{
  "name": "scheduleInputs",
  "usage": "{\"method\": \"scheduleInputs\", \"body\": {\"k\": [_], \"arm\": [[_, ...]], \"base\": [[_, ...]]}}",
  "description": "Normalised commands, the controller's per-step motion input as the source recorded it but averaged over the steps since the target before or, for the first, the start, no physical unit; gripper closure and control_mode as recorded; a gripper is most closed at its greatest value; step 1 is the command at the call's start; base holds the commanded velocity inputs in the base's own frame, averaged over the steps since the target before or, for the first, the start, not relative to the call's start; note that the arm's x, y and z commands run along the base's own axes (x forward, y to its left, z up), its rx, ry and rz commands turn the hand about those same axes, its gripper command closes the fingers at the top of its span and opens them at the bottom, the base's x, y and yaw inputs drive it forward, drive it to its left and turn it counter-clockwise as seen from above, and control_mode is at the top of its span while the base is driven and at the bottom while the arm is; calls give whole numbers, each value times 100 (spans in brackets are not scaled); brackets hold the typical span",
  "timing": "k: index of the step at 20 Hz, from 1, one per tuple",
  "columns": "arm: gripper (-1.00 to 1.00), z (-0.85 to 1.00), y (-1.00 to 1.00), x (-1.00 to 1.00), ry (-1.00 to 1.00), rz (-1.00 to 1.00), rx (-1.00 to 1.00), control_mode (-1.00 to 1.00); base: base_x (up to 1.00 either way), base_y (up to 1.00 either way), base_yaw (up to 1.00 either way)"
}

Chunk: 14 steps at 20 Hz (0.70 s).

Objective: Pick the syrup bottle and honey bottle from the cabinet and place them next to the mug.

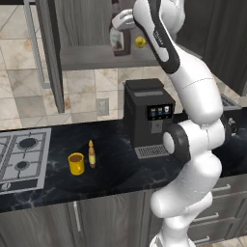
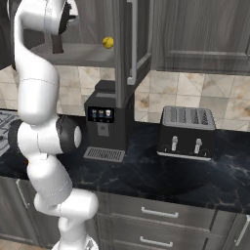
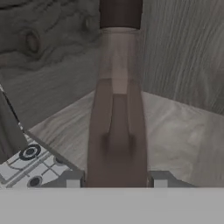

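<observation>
The syrup bottle (image 3: 117, 127), dark brown with a pale label, stands in the cabinet (image 1: 91, 57) on its grey shelf board. My gripper (image 3: 117, 180) is shut on its lower body, one dark fingertip on each side. From the left base view the hand reaches into the cabinet and the syrup bottle (image 1: 117, 42) shows below it. In the right base view the arm hides most of the bottle (image 2: 57, 46). Down on the black counter, the slim honey bottle (image 1: 91, 154) stands upright just right of the yellow mug (image 1: 76, 163).
A small yellow ball (image 1: 140, 42) lies on the shelf right of the bottle. A black coffee machine (image 1: 147, 116) stands below the cabinet, a toaster (image 2: 188, 132) to its right, a stove (image 1: 21, 154) at the left. The cabinet door (image 2: 131, 44) hangs open.
</observation>
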Motion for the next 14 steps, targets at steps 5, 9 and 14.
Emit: {"method": "scheduleInputs", "body": {"k": [5,9,14], "arm": [[100,-19,-16,-92,-7,0,1,-100],[100,-6,-15,-100,-15,5,3,-100],[100,-31,-9,-100,-14,23,12,-100]], "base": [[0,0,0],[0,0,0],[0,0,0]]}}
